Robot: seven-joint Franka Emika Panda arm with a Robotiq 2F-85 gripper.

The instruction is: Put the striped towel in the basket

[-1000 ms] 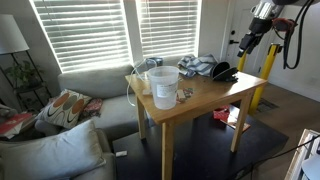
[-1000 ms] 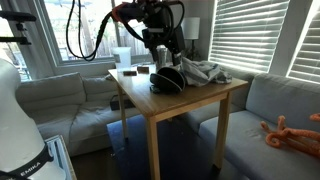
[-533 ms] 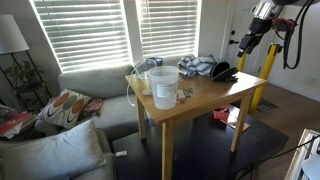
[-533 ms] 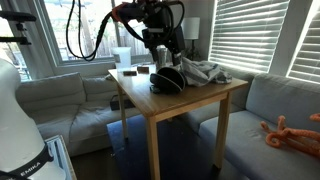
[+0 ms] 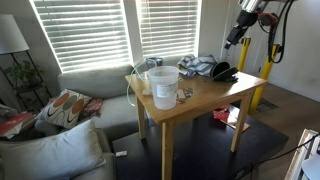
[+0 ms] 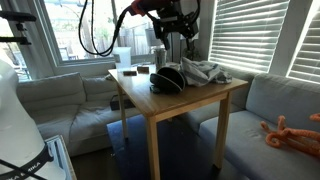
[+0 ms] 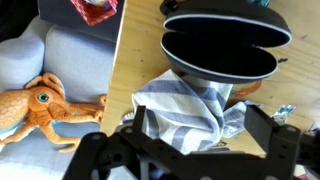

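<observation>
The square light-wood worktop point(image 5: 205, 95) carries the oval black clamshell case with a white rim point(image 7: 218, 45). In an exterior view, bare wood runs from the case to the worktop's near corner. The crumpled grey-and-white striped cloth towel point(image 7: 185, 110) lies on the wood, touching the case's outer wall, not inside it. High above the case hangs the claw point(image 6: 172, 48), its fingers spread wide and holding nothing, with open air between it and the case.
</observation>
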